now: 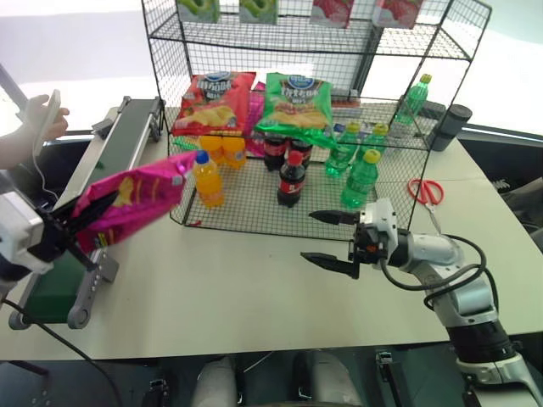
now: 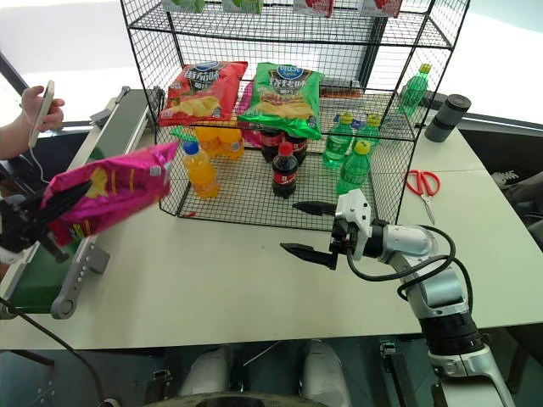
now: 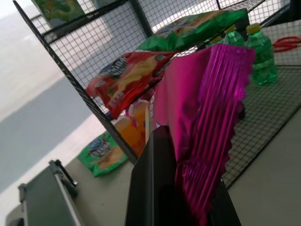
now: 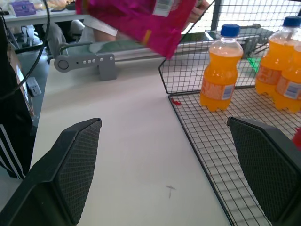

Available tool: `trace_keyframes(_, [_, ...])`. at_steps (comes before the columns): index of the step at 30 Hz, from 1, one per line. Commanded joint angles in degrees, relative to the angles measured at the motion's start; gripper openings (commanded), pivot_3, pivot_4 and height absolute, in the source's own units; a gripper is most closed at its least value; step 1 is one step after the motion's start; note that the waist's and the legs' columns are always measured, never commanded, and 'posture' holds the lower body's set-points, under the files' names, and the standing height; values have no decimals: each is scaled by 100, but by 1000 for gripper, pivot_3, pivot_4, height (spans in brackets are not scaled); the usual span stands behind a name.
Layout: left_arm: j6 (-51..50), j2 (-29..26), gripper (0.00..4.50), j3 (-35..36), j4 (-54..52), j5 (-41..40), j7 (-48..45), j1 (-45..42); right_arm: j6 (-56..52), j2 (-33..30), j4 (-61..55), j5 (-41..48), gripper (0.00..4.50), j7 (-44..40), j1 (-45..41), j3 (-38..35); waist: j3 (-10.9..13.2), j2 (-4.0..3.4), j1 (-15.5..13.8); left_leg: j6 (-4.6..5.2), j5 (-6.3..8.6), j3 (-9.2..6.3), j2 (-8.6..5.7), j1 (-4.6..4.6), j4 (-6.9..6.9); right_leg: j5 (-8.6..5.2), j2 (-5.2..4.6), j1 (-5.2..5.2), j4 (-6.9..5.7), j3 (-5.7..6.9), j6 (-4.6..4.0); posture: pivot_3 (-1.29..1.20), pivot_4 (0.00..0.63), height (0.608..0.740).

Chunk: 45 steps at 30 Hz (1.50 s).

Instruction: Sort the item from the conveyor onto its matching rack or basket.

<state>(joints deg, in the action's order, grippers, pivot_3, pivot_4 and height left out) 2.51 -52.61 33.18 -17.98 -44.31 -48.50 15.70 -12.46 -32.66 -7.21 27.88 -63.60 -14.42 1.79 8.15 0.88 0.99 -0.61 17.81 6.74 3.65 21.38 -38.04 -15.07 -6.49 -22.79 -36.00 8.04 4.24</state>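
Pink chip bag [image 1: 127, 202]: hanging clear of the table [image 1: 246, 280], its lower end clamped between the closed fingers of the left gripper [image 1: 64, 227], its free crimped end reaching away from them toward the rack's [image 1: 305, 51] front corner and ending just short of an orange drink bottle [image 1: 208, 180].

Conveyor [image 1: 102, 165]: running along the table edge directly under the left fingers and the held bag.

Rack: standing on the table beyond the bag's far end. Middle tier is carrying a red chip bag [image 1: 212, 102] and a green chip bag [image 1: 297, 106] side by side; bottom tier is carrying orange, dark cola [image 1: 291, 180] and green bottles [image 1: 361, 180].

Right gripper [image 1: 329, 239]: hovering over the table in front of the rack's lower tier, fingers spread wide apart and holding nothing, tips pointing across toward the bag, well apart from it.

Red scissors [image 1: 426, 190]: lying on the table behind the right fingers, beside the rack.

Person's hand [image 1: 41, 117]: holding a white device beyond the conveyor.
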Motion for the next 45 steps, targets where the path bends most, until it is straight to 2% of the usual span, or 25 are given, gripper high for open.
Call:
trace_keyframes(1, [-877,-12,54,290,-600,-1058,-128,-45,-78,-8,-152,196,4500,-46,-33,-122,1,-2,-19,-3,-1,-5,0,-1,0,-1,2,2,0,0,-1,0,150,738])
trace_keyframes(6, [-1874,96,54,-416,-1098,-1743,-326,-191,-656,-191,-398,550,4500,-187,188,-186,3,-7,-46,-2,-1,-14,-6,-2,0,-1,0,13,7,0,-2,0,150,738])
trace_keyframes(8, [-2049,239,54,-744,-1215,-1781,-459,-271,-818,-223,-392,639,4500,-129,231,-284,3,-7,-39,-1,0,-14,-7,0,0,-1,0,12,10,-1,-2,0,150,738])
trace_keyframes(11, [-2339,496,54,-1198,-1188,-1977,-377,-870,-1093,-301,-514,802,4500,-22,322,-392,4,-7,-41,-2,-1,-14,-7,0,0,-1,3,12,10,-1,-2,0,150,738])
trace_keyframes(14, [-2749,649,54,-1562,-948,-2218,-484,-1586,-1680,-284,-709,1342,4500,109,506,-623,2,-4,-57,-8,-5,-23,-9,-1,-2,0,5,16,6,2,-3,0,150,738])
trace_keyframes(20, [-3937,849,54,-1970,-453,-3320,-638,-2549,-1903,-170,-720,1600,4500,165,787,-742,1,-4,-27,-7,-5,-27,-12,-1,-2,1,5,20,11,2,-4,0,150,738])
trace_keyframes(24, [-4548,1133,54,-2043,131,-3986,-510,-3399,-1894,14,-775,1617,4500,341,496,-720,2,-1,-28,-13,-9,-30,-15,-1,-3,2,7,18,6,2,-4,0,150,738])
trace_keyframes(27, [-4922,1254,54,-1969,445,-4350,-442,-3721,-2191,117,-853,2019,4500,424,339,-841,1,-2,-31,-15,-10,-35,-26,-3,-3,2,7,21,5,2,-4,0,150,738])
trace_keyframes(33, [-5184,1497,54,-2093,698,-4021,-660,-3930,-2854,-7,-1312,2737,4500,409,209,-772,1,-1,-41,-41,-25,-37,-31,3,-3,2,8,21,13,3,-3,0,150,738])
trace_keyframes(45, [-5320,1767,54,-2009,648,-3594,-820,-3839,-2877,206,-1243,2396,4500,477,79,-169,0,2,-39,-23,-15,-41,-34,2,-3,1,6,24,15,3,-3,0,150,738])
